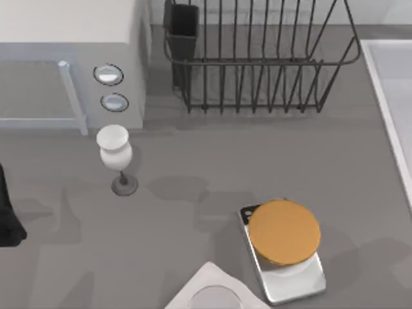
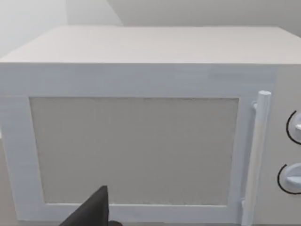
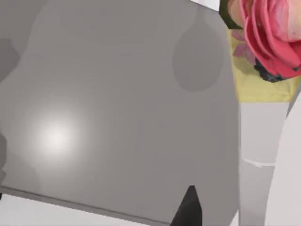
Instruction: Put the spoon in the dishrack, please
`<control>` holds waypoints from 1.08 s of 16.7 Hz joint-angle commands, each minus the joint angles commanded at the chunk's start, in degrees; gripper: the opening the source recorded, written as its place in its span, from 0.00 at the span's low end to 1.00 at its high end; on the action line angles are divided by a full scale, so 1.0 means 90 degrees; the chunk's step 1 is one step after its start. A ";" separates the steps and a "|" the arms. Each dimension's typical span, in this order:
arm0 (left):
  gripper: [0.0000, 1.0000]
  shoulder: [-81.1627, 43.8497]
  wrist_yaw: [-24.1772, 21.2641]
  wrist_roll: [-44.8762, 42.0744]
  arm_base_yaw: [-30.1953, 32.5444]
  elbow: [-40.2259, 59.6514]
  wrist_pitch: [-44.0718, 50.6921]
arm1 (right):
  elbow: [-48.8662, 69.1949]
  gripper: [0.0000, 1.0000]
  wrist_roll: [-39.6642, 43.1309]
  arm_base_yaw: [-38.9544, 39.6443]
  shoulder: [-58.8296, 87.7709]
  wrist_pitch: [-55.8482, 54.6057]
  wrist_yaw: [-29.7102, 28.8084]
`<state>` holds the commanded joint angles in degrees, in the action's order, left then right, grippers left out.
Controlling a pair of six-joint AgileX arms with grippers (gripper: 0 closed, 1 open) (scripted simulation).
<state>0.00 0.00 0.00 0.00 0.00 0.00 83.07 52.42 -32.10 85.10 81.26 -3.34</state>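
The big dark-grey wire dishrack stands at the back of the grey table, a little right of the middle, with thin upright bars, a rim that leans outward and a small dark box-shaped cup at its back left corner. Just left of it sits a white microwave oven with two round knobs and a long white door handle. In front of the microwave stands a white stemmed goblet on a grey foot, upright. Nearer the front, right of the middle, a round orange disc lies on a shiny silver flat slab, well apart from the dishrack. A white sheet-like thing pokes in at the front edge. The left arm is a dark shape at the far left edge of the table, far from the dishrack. Its wrist camera faces the microwave door, with one dark fingertip showing low down. The right wrist camera looks at grey table, a pink flower on yellow, and one dark fingertip. Whether either pincer is wide or narrow cannot be told.
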 joint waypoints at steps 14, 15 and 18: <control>1.00 0.0000 0.0000 0.0000 0.0000 0.0000 0.0000 | 0.0094 0.00 -0.4453 0.7873 0.0041 -0.6589 -0.4734; 1.00 0.0000 0.0000 0.0000 0.0000 0.0000 0.0000 | 0.0070 0.00 -0.4778 0.8389 -0.0013 -0.7088 -0.5065; 1.00 0.0000 0.0000 0.0000 0.0000 0.0000 0.0000 | -0.0007 0.00 -0.5569 0.9557 -0.0172 -0.8257 -0.5892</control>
<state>0.00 0.00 0.00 0.00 0.00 0.00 83.00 2.30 53.92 83.55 6.95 -56.37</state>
